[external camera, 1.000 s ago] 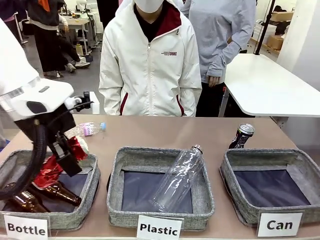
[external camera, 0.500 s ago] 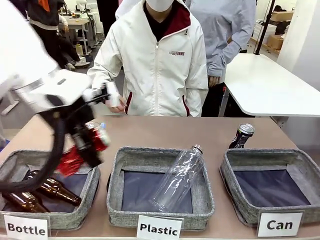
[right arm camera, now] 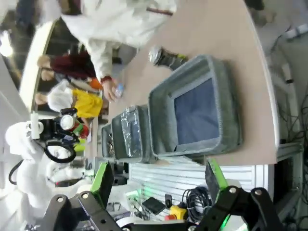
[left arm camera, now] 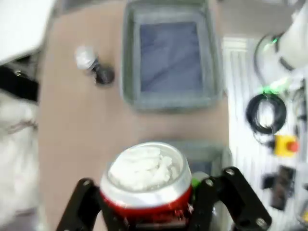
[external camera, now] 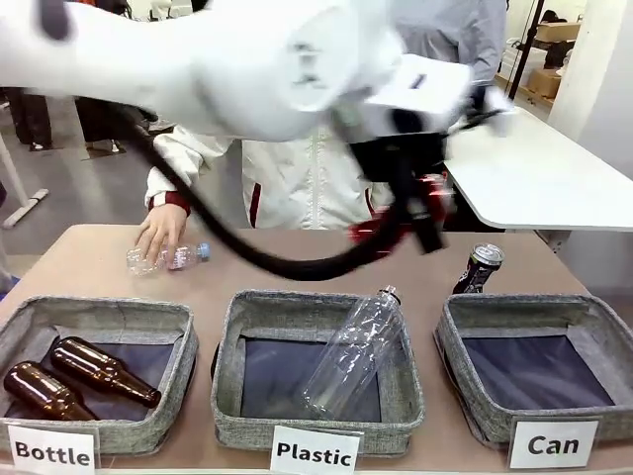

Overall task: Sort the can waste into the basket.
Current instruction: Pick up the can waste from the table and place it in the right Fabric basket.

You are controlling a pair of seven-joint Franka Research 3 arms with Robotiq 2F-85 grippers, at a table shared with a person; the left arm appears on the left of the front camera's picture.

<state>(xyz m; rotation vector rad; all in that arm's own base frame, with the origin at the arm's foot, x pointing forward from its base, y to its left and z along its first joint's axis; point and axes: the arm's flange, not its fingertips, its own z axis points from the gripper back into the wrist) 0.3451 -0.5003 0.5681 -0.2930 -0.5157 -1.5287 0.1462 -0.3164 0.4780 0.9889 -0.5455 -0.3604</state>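
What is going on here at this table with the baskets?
The left gripper is shut on the crushed red can and holds it in the air, short of the Can basket, which has nothing in it. The dark can stands on the table behind that basket. The right gripper is open. The person's hand is on a plastic bottle at the table's far left.

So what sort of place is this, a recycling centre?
Probably a robotics lab staging a waste-sorting trial: a white robot arm reaches over grey baskets carded "Bottle", "Plastic" and "Can", and a red stop button sits beside coiled cables.
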